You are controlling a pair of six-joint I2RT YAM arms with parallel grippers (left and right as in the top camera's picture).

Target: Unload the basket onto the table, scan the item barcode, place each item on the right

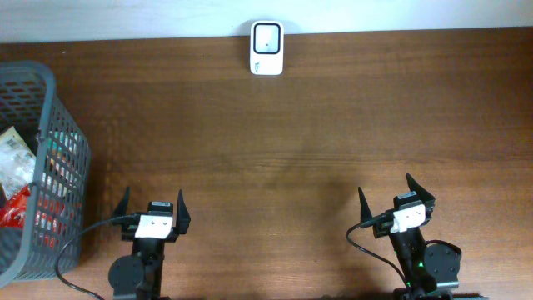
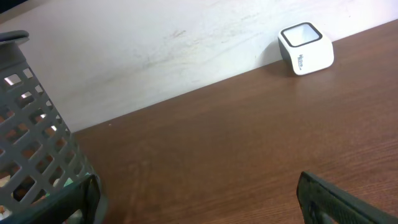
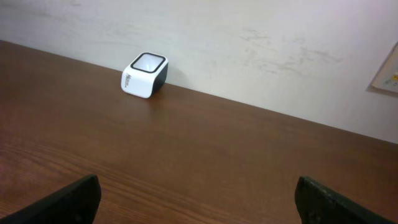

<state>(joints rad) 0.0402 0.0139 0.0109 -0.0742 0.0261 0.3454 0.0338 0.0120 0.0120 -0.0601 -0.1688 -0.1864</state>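
White scanner (image 1: 266,37) stands well apart from grey basket (image 1: 71,167).

Bench (image 1: 316,125): dark brown wood grain that fills most of every view. Its far edge meets the wall, and a faint paler line runs across its middle in the overhead view.
Wall (image 1: 125,17): off-white, scuffed with faint grey marks, running along the far side of the bench.
Basket (image 1: 65,179): grey plastic lattice with a solid rim. It stands on the bench at the left edge of the overhead view, partly cut off by the frame.
Wall sheet (image 3: 388,74): corner of a pale sheet with a darker border, on the wall at the right edge of the right wrist view. Its print is too small to read.
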